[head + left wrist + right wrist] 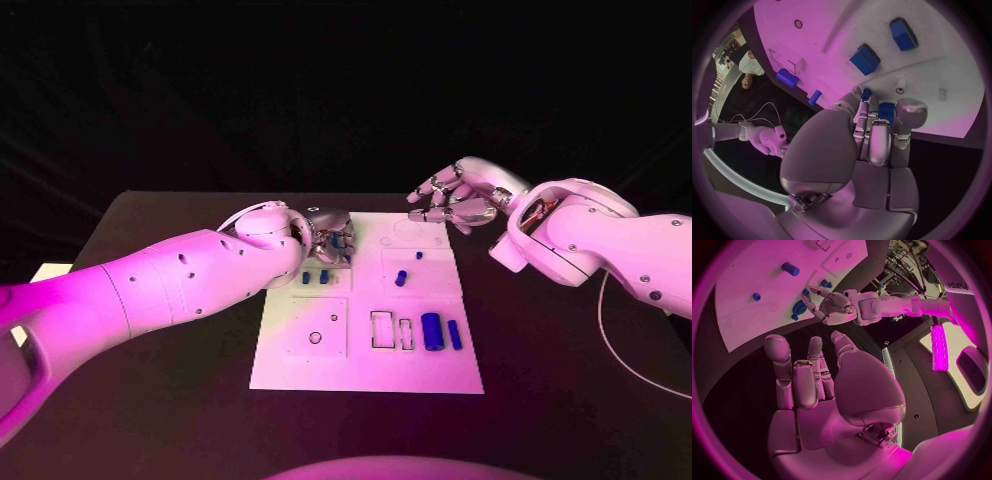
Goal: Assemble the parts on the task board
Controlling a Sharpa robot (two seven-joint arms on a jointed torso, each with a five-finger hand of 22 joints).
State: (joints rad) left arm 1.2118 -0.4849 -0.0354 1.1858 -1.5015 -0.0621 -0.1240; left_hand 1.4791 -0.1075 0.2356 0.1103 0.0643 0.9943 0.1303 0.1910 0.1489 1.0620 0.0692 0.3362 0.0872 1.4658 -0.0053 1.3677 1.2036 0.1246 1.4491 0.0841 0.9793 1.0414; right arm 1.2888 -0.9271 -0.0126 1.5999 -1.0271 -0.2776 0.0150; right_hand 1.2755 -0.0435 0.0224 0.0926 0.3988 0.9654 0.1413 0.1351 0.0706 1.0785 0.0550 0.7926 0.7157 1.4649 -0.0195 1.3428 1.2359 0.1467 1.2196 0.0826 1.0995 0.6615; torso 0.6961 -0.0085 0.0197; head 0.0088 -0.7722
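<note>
Left robot hand (326,232) grasps a small blue block part (886,112) over the white rectangular task board (361,350). Right robot hand (454,197) released, fingers spread, beyond the board's far edge.

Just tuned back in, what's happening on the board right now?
The left hand is down at the far-left corner of the white task board, its fingers closed around a small blue part. The right hand hovers open, above the board's far-right corner, holding nothing. Several other blue parts, including a blue cylinder, lie loose on the board.
</note>
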